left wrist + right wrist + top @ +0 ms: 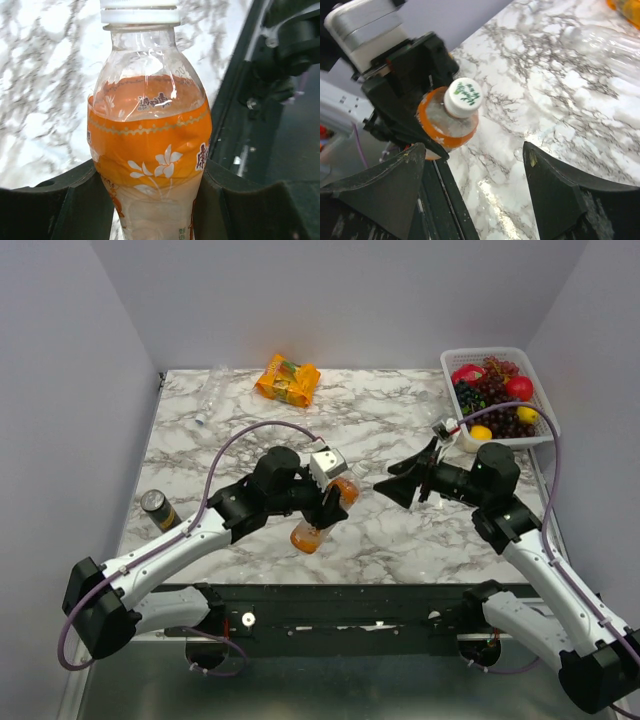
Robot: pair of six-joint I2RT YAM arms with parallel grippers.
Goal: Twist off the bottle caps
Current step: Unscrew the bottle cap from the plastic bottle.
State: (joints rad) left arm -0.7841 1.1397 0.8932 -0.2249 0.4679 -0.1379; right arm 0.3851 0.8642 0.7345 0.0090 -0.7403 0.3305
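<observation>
My left gripper (pixel 330 505) squeezes the orange bottle (pixel 150 140), its white cap (pixel 463 97) pointing at my right gripper (pixel 471 150), whose jaws stand wide apart just short of it.

One orange bottle (pixel 322 515), one white cap (pixel 463 96), two clear bottles (pixel 207 400), one snack packet (pixel 287 379), one can (pixel 156 506), one basket (pixel 496 350)

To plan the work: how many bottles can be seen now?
3. The orange bottle in the left gripper; a clear bottle lying at the table's far left; another clear one lying on the table. Other clear ones may be unseen.
</observation>
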